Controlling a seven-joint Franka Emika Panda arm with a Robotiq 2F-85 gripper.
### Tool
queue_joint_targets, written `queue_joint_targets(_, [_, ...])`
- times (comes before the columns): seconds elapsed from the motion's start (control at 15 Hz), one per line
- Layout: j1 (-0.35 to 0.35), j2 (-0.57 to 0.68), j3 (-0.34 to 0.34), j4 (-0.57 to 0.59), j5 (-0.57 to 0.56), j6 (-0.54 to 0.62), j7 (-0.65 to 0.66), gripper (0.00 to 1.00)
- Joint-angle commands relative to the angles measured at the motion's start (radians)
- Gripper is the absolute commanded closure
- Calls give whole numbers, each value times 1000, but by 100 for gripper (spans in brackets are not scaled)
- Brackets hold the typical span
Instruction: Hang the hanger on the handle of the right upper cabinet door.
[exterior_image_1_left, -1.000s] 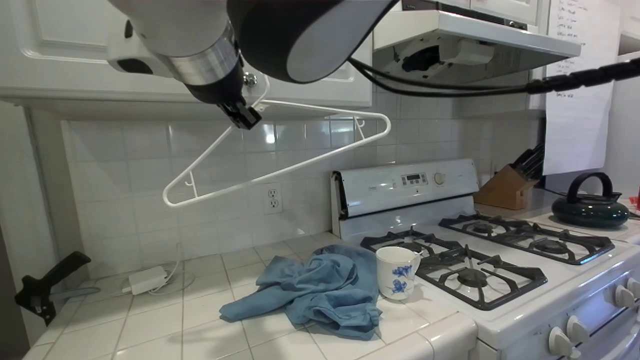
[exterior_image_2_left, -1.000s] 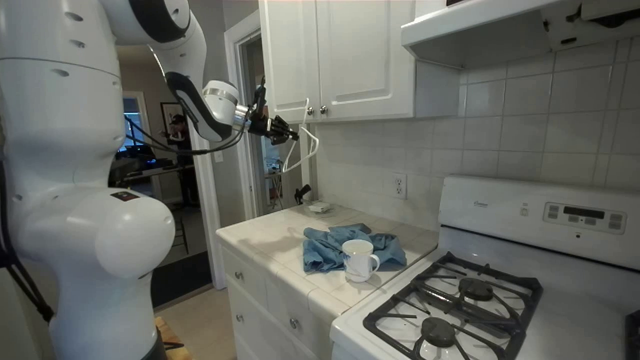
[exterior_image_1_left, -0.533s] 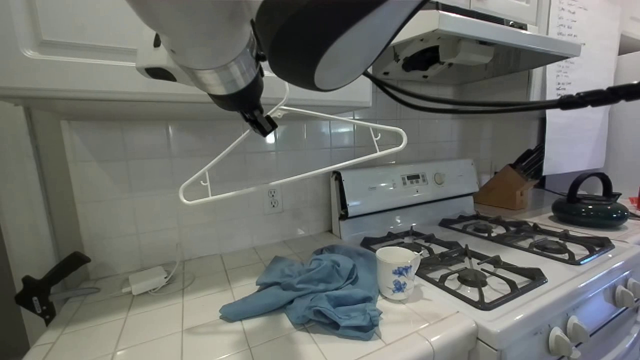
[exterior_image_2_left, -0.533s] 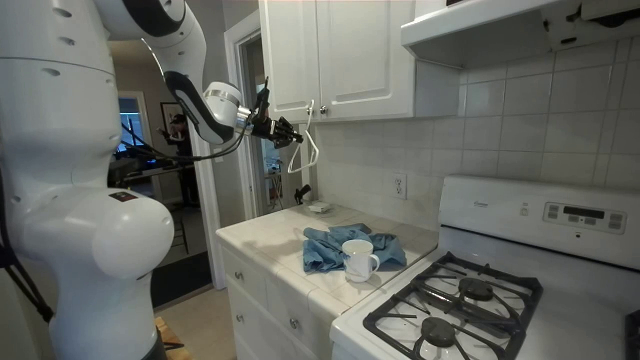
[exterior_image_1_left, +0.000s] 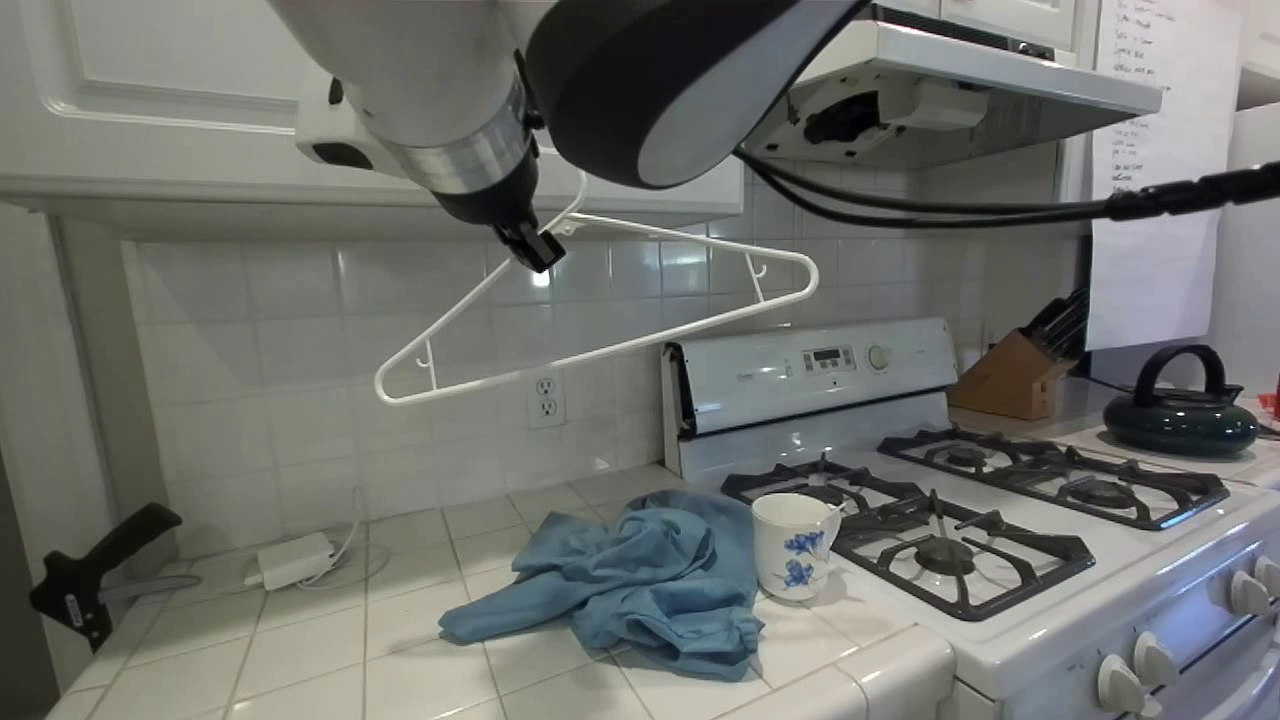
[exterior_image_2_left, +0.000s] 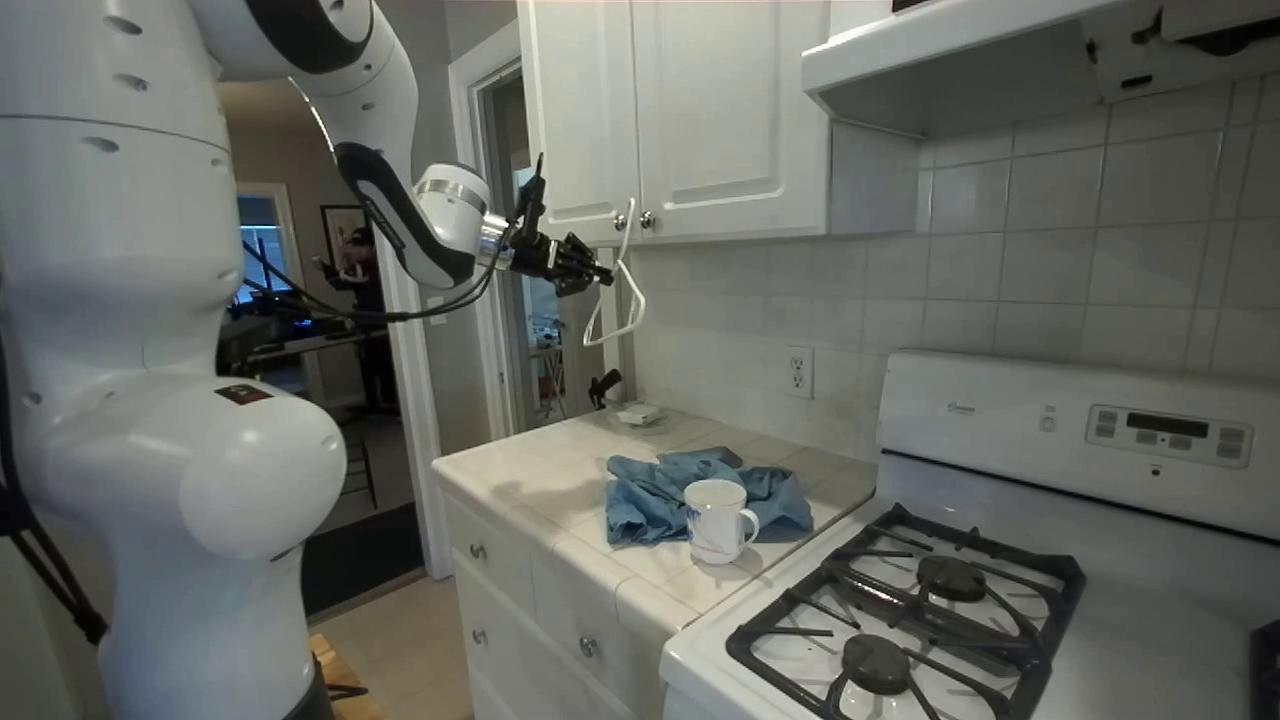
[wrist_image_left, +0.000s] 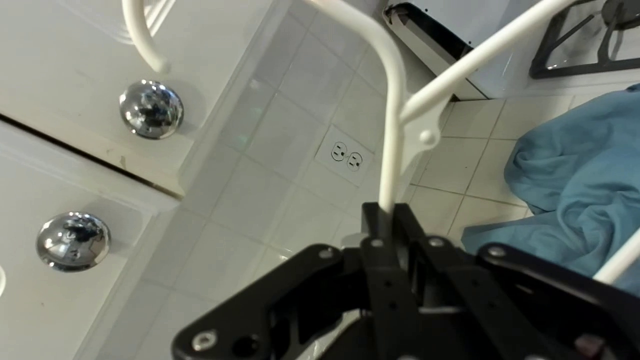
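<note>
Gripper pinches the hanger by one shoulder, beside its hook.

You see a tan floor, a door frame, and a shiny white tile wall behind a white stove.

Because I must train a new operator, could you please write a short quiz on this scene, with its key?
1. True or false: the gripper is closed on the hanger.
2. The blue cloth lies on: a) the stove, b) the counter, c) the floor.
3. Fill the gap: in the wrist view, the cabinet doors show two shiny round ____.

Key: 1. true; 2. b; 3. knobs.
</note>
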Motion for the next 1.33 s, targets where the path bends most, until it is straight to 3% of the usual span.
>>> queue_joint_targets(0.0, [-24, -9, -12, -6, -73, 72, 4, 98])
queue_joint_targets(0.67, [-76, 17, -57, 16, -193, 286, 16, 98])
queue_joint_targets(1.27, [-88, 58, -66, 51, -211, 364, -21, 98])
